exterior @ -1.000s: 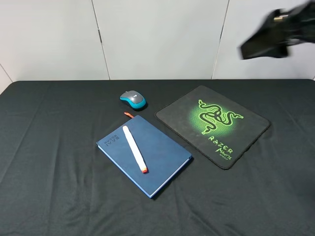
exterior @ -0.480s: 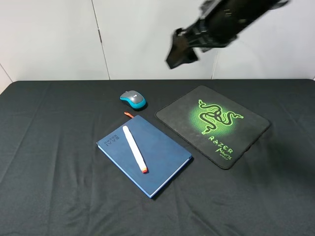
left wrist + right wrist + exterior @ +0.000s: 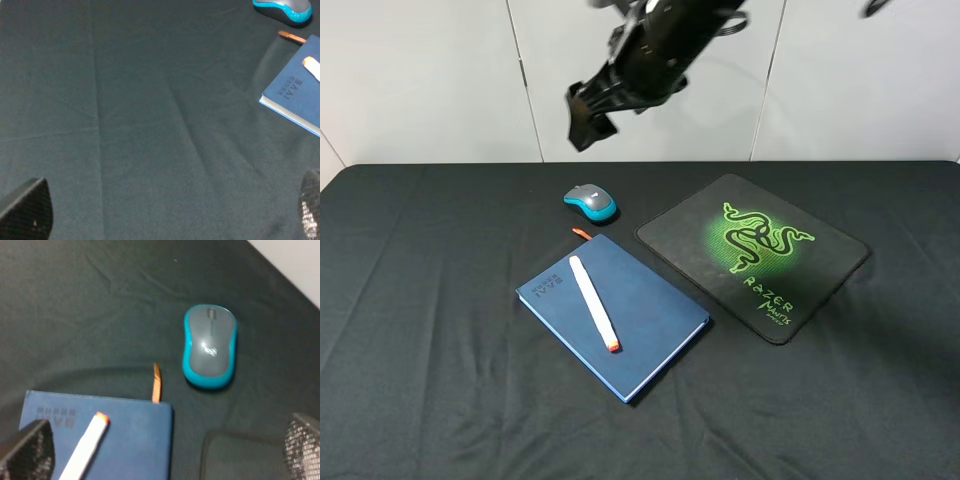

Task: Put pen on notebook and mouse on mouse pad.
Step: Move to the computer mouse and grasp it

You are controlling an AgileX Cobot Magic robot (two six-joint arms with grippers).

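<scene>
The white pen (image 3: 593, 302) lies diagonally on the dark blue notebook (image 3: 655, 322), whose orange ribbon (image 3: 581, 233) sticks out at its far corner. Just beyond it, on the black cloth, sits the grey and turquoise mouse (image 3: 590, 202), left of the black mouse pad (image 3: 692, 238) with the green snake logo. My right gripper (image 3: 587, 124) hangs open high above the mouse; its wrist view shows the mouse (image 3: 210, 346), the ribbon (image 3: 156, 383), the notebook (image 3: 120, 440) and the pen (image 3: 85, 447) below. My left gripper (image 3: 167, 212) is open over bare cloth, with the notebook (image 3: 297, 95) and mouse (image 3: 283, 7) far off.
A black cloth covers the whole table (image 3: 440, 300). White wall panels (image 3: 440, 80) rise behind its far edge. The right arm (image 3: 665, 40) reaches in from the upper right, across the top of the exterior view.
The right arm has swept leftward from the upper right corner and a little down, ending above the mouse. Nothing on the table has moved.
</scene>
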